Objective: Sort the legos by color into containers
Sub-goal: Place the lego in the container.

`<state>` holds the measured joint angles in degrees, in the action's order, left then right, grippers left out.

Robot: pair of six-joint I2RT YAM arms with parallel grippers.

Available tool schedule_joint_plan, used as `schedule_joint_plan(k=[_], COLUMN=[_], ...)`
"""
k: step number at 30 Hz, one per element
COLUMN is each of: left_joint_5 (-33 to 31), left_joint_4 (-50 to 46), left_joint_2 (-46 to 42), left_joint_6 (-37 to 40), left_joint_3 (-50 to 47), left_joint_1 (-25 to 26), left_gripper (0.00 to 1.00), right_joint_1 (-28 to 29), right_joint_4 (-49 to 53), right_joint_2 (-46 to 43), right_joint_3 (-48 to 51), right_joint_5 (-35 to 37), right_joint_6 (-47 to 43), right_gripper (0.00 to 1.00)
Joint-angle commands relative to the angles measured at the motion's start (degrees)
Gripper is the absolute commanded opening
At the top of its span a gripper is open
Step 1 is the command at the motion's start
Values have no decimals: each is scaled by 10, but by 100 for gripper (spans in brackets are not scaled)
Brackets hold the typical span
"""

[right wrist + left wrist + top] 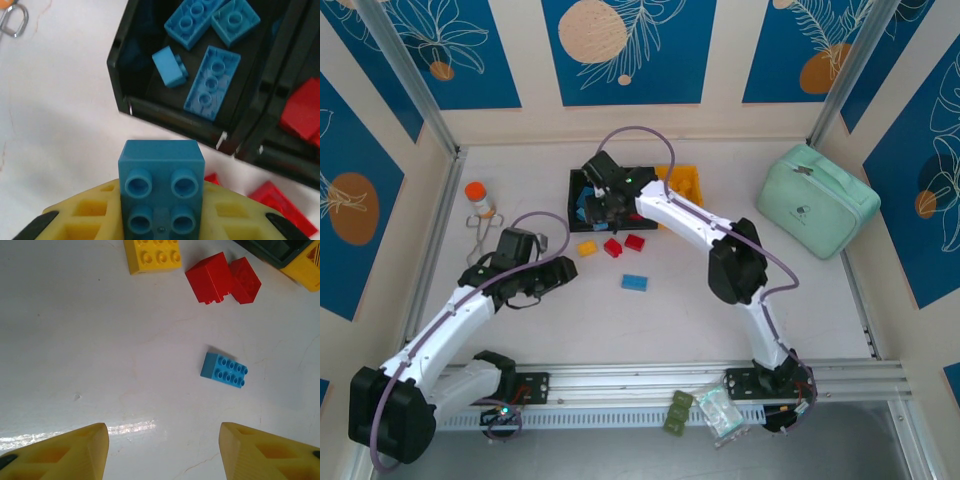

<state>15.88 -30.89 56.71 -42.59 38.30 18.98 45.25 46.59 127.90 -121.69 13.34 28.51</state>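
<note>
My right gripper (161,222) is shut on a square blue lego (161,190), studs toward the camera, just short of the left black container (170,112). Several blue legos (212,82) lie inside that container. The black container beside it (280,155) holds red legos (302,112). From above, the right gripper (605,205) hovers at the black containers (576,190), with the yellow-orange one (682,183) to their right. My left gripper (164,450) (560,275) is open over bare table. Ahead of it lie an oblong blue lego (224,370), two red ones (212,277) and a yellow one (152,255).
A mint-green zip case (817,200) sits at the right. An orange-capped bottle (478,197) and a metal clip (480,235) lie at the left. Small packets (715,410) rest on the front rail.
</note>
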Motion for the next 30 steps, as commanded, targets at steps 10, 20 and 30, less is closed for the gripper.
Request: schedule_joint_plan(k=[10, 20, 30], left_joint_5=[2, 8, 13], left_joint_4=[-10, -9, -1], left_joint_2=[1, 1, 5], left_joint_6=[11, 8, 5], left_joint_3=[-9, -23, -19], left_joint_1=[-17, -20, -20], left_gripper=[60, 60, 60], right_joint_1=[-33, -47, -39], right_joint_4=[99, 54, 68], right_joint_2=[196, 233, 145], right_joint_3=[-299, -346, -284], right_joint_5=[-48, -38, -7], right_joint_6=[31, 43, 17], right_gripper=[28, 46, 55])
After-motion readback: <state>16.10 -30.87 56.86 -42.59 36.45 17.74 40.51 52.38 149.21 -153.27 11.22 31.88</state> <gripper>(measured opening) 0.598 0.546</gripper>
